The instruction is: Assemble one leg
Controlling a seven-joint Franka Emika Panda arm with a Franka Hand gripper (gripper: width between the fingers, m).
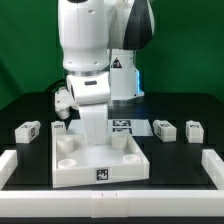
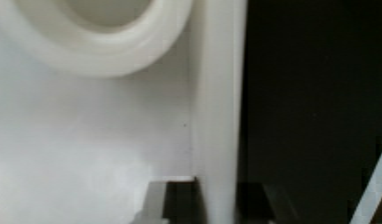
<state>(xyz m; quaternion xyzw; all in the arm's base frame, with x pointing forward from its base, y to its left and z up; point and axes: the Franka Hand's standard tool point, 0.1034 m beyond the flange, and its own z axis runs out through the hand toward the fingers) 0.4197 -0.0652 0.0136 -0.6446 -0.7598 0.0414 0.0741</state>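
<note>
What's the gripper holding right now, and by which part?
Cannot be told for sure: the gripper straddles the tray's side wall, but whether it is clamped does not show.

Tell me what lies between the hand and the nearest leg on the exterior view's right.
In the exterior view, the marker board lies between hand and leg.

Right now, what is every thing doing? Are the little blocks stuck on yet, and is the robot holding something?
Legs: all four loose on the table, none fitted, none held.
Tray: flat on the table, the holes in view empty.
Fingers: low at the tray's edge; open or shut, cannot tell.
Marker board: flat behind the tray, partly hidden.
</note>
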